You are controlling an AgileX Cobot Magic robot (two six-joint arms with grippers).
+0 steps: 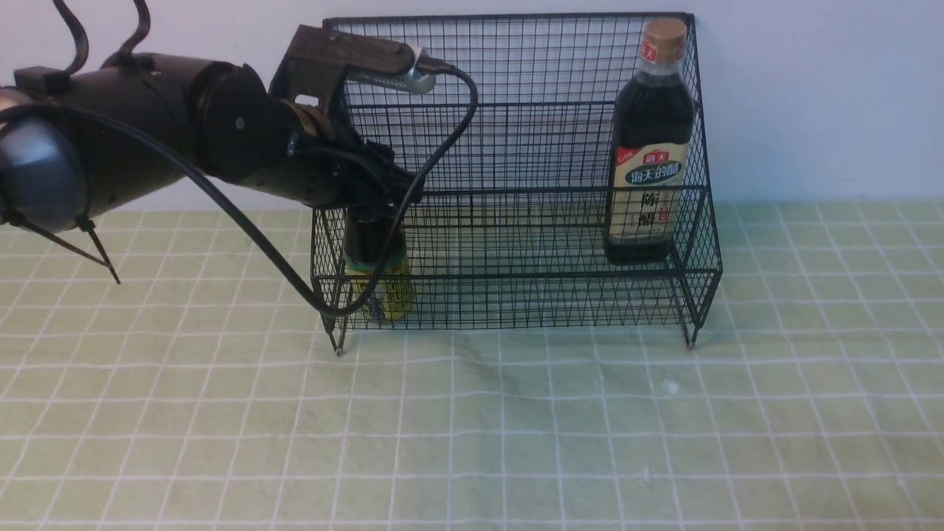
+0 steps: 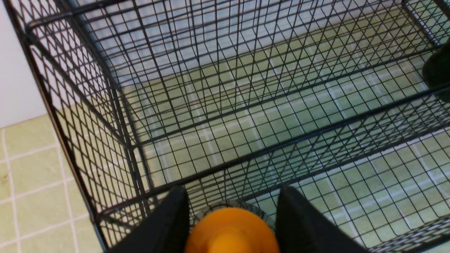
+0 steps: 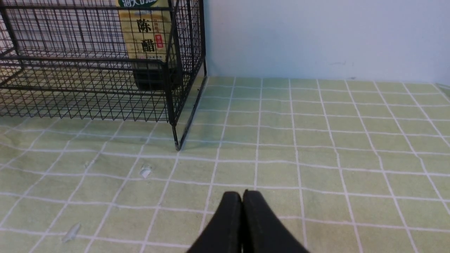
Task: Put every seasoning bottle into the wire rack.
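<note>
Bottles stand at both ends of the black wire rack (image 1: 516, 274): the tall bottle (image 1: 649, 155) at the right, the short bottle (image 1: 380, 284) at the left in the near, lower part, behind the front mesh. The left arm (image 1: 214, 118) reaches in from the left, its forearm roughly level and its wrist angled down over the rack's left end. The left gripper (image 2: 232, 211) points down at the top of the short bottle, one finger on each side of the cap; whether they press on it or stand just clear, I cannot tell. A black cable (image 1: 280, 258) droops from the wrist in a wide loop across the rack's left side.

The tall bottle's cream label (image 1: 647, 193) reads 海天 on red and 海天的醋 on a green oval, with 陈醋 lower down. The short bottle's yellow label (image 1: 380, 293) has dark characters too small to read, crossed by the mesh.

The left wrist view shows the orange cap (image 2: 232, 232), which the arm hides in the front view. The right gripper (image 3: 242, 196) appears only in the right wrist view, its fingers pressed together above the green checked cloth (image 3: 316, 168), with nothing between them. That view also shows 陈醋 large and clear through the mesh, though the tall bottle's upper part is cut off.
</note>
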